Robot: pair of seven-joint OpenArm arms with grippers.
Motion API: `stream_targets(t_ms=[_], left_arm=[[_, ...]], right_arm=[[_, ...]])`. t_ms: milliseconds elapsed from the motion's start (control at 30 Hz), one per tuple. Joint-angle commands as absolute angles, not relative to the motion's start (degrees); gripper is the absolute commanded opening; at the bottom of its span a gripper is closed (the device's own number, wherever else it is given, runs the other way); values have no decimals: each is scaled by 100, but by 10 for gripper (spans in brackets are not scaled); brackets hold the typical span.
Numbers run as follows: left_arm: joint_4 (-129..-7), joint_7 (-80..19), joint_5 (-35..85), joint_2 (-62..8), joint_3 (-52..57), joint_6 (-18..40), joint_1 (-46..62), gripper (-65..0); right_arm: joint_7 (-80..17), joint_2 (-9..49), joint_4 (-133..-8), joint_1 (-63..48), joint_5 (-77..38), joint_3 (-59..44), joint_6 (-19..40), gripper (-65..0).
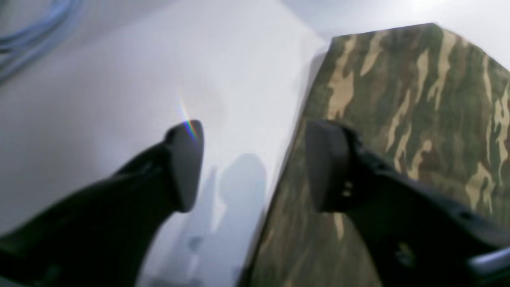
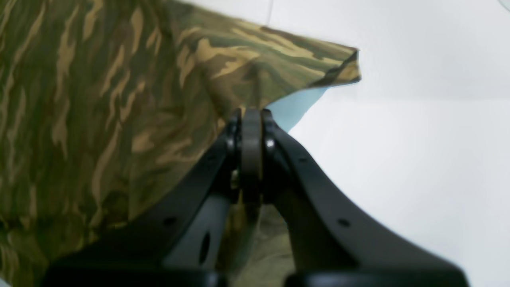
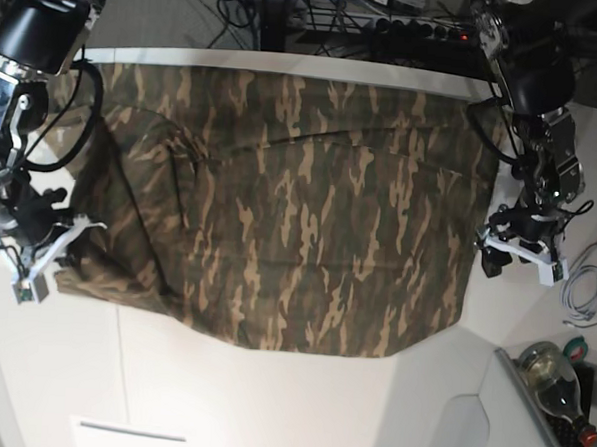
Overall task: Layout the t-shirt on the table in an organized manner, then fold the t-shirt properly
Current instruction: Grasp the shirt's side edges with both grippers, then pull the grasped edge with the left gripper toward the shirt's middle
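Note:
The camouflage t-shirt (image 3: 299,214) lies spread wide over the white table (image 3: 269,402), with some folds at its left side. My right gripper (image 2: 251,115) is shut on the edge of the t-shirt (image 2: 99,99), near a corner that lifts off the table (image 2: 398,151); in the base view this gripper (image 3: 61,256) is at the shirt's left edge. My left gripper (image 1: 255,167) is open and empty, straddling the straight edge of the shirt (image 1: 398,99), one finger over cloth and one over the bare table (image 1: 119,99). In the base view it (image 3: 489,256) is at the shirt's right edge.
A glass bottle (image 3: 556,382) lies off the table at the lower right, beside a white cable (image 3: 585,289). A power strip and cables (image 3: 419,30) run behind the far edge. Blue cables (image 1: 24,36) show beyond the table. The table's front edge has angled cut-outs.

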State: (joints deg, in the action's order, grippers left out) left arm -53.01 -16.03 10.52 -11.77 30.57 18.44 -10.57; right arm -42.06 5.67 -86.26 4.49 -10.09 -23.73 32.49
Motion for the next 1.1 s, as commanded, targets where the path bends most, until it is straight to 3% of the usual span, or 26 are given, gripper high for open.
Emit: stream_targets(t_ms=[0,167,333,600,667,800,1067], left_arm=[[-5174,-1481,1077,-1262,3064,1851,-1270,-240],[-4066,-1455,1068,-1279,2967,1868,-1789,-262],[-3873,-1446,1121,-1262,2246,1851,-1868,-260],[-3574,-1464,1130,-1165,2158,1851,-1833,-268],[-3415,-1455,1130,-1165,2141,1851,-1851,-355],[-3152,-1455,1086,-1156,2097,1851,-1859,-650],[-3723,-1490,1130,-1147,2097,1868,-1631,-650]], right_arm=[[-4066,637,-8760,549,-1077,-2343,3257,-650],[-4057,629,-8752,523,-1077,-2290,3257,-650],[-4057,629,-8743,523,-1077,-2290,3257,-650],[-4048,629,-8734,514,-1077,-2299,3257,-650],[-4048,629,-8725,514,-1077,-2299,3257,-650],[-4048,629,-8725,514,-1077,-2299,3257,-650],[-4048,629,-8708,505,-1077,-2299,3257,-650]])
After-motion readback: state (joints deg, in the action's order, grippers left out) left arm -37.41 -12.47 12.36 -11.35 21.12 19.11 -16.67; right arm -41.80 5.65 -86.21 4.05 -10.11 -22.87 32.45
